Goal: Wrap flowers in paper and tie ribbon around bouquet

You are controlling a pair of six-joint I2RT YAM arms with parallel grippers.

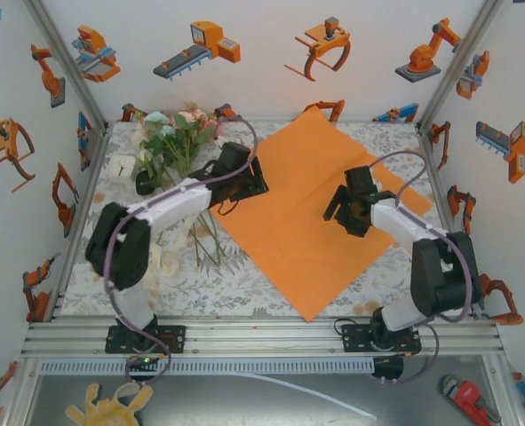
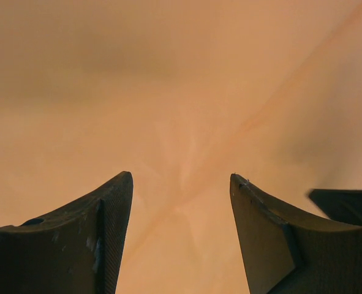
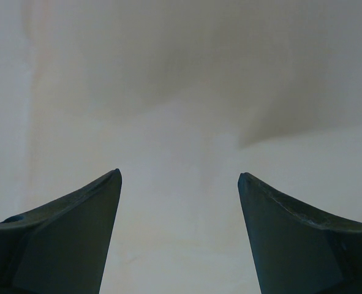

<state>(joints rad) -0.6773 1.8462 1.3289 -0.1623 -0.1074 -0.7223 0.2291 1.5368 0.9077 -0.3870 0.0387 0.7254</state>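
Left claw [image 2: 181, 176] (agape) over paper [image 2: 168, 73]

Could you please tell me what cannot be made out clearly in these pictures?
- Top view: the stems of the flowers are partly hidden by the left arm.
- Left wrist view: the paper is too close and blurred.
- Right wrist view: the surface under the right hand is a pale blur. What it is cannot be told.
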